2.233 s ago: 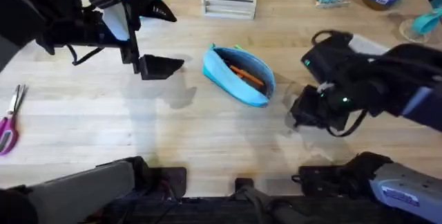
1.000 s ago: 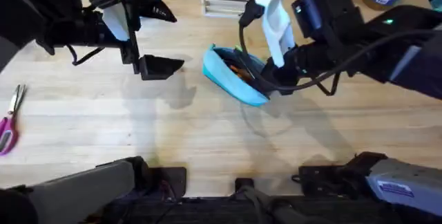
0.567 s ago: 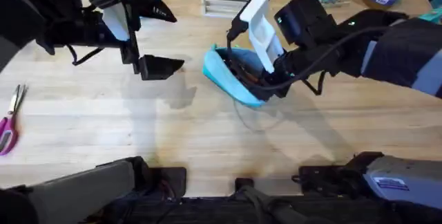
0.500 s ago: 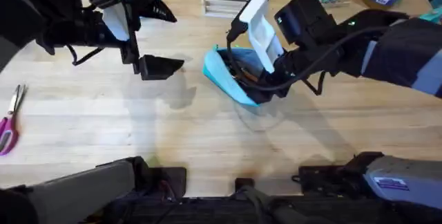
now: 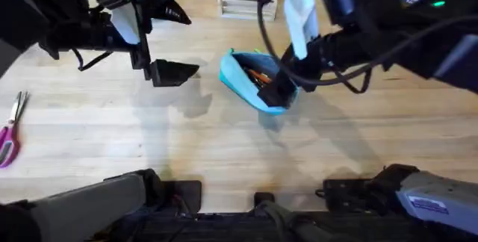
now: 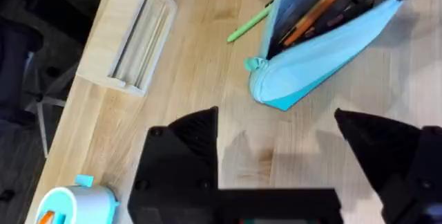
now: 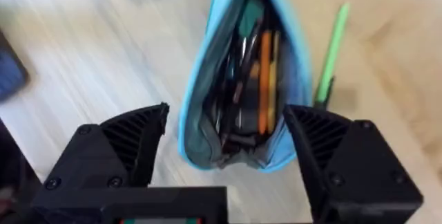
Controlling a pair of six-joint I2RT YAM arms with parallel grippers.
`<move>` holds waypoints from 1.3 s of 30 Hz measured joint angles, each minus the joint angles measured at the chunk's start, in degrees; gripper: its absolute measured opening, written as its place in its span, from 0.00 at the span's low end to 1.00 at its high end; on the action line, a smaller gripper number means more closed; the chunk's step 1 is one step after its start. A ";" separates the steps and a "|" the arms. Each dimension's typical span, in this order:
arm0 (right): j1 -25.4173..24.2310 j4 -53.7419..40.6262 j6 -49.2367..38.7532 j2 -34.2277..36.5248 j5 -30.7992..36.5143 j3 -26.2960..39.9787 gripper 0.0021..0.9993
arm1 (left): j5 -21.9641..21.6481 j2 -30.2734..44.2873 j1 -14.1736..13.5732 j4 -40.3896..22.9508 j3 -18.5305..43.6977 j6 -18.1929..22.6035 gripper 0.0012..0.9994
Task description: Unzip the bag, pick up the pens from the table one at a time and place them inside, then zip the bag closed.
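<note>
The light blue bag [image 5: 254, 85] lies near the middle of the bench [image 5: 224, 145], its zipper undone and the mouth gaping. Inside it show an orange pen and several dark ones, though the right wrist view is too smeared to count them. The green pen [image 7: 330, 51] lies on the bench just beside the bag's far side, apart from the opening. The right pincer [image 7: 224, 148] hangs over the near end of the bag, its two fingers spread wide to either side of the fabric, with nothing held. The left pincer [image 6: 311, 148] hovers above bare wood well to the left of the bag, fingers apart and empty. Pink-handled scissors [image 5: 10, 126] rest at the bench's left edge.
</note>
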 joint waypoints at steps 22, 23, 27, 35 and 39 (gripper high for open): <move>-21.99 7.20 16.71 4.69 1.63 3.09 1.00 | 0.00 -0.01 0.00 -0.04 0.00 0.00 0.99; -22.22 7.61 16.71 5.80 1.64 3.09 1.00 | 0.00 0.01 0.00 -0.04 0.00 0.00 0.99; -22.23 9.61 16.39 11.18 1.63 3.09 1.00 | 0.00 -0.01 0.00 -0.04 0.00 0.00 0.99; -19.62 13.35 15.33 20.28 3.81 3.09 1.00 | 0.00 0.01 0.00 -0.04 0.00 0.00 0.99; -17.01 16.44 15.10 22.15 6.68 3.09 1.00 | 0.00 0.00 0.00 -0.04 0.00 0.00 0.99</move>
